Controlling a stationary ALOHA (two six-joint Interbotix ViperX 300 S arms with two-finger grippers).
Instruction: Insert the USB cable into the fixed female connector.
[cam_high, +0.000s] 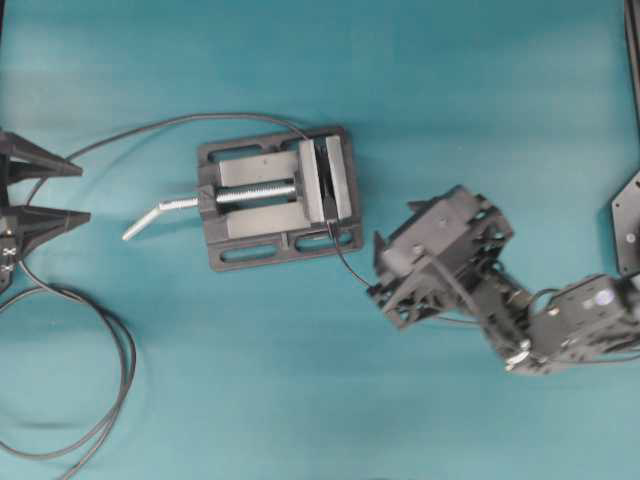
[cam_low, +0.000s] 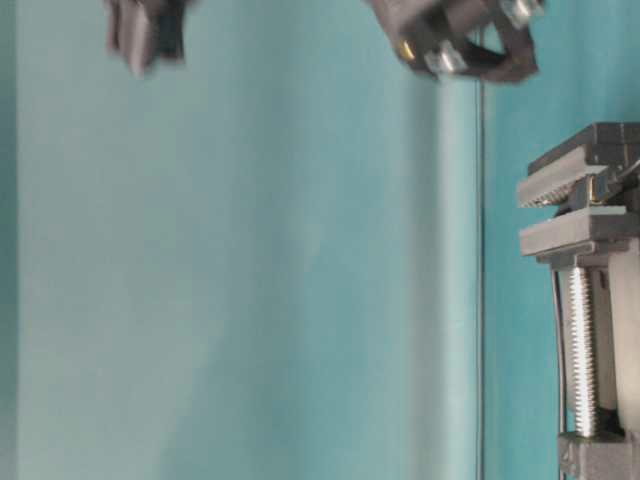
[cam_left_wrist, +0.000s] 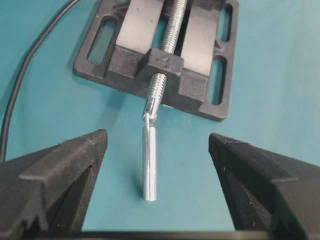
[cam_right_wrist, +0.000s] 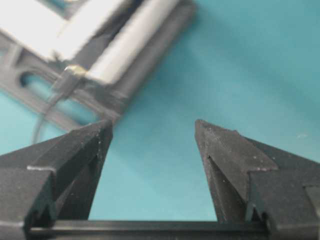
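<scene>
1. Right gripper (cam_high: 385, 280): jaws wide apart, nothing between them. It sits low right of the vise in the overhead view, fingers aimed up-left at the vise corner. Its wrist view shows both fingers (cam_right_wrist: 75, 150) spread over bare mat, the vise blurred beyond them.
2. Left gripper (cam_high: 75, 192): jaws wide apart, empty, at the left edge of the overhead view, tips facing the vise handle. In its wrist view the fingers (cam_left_wrist: 60, 170) frame the handle without touching it.
3. Mat (cam_high: 450, 100): teal, covers the whole table.
4. Vise (cam_high: 275, 198): black base, grey jaws, centre-left of the mat; screw runs left to a silver handle (cam_high: 160, 213) that tilts down onto the mat.
5. Looped cable (cam_high: 115, 350): thick, dark; big loops at lower left, then an arc over the top of the vise toward its jaws.
6. USB cable (cam_high: 345, 262): thin, dark; runs from the vise's lower right corner down-right toward the right gripper and passes under it.
7. Plug (cam_right_wrist: 65, 82): dark body with a metal tip, lying at the edge of the grey jaws, its tip against the jaw gap.
8. Socket (cam_low: 597, 190): small, clamped between the grey jaws in the table-level view; detail too small to tell whether the plug is seated in it.
</scene>
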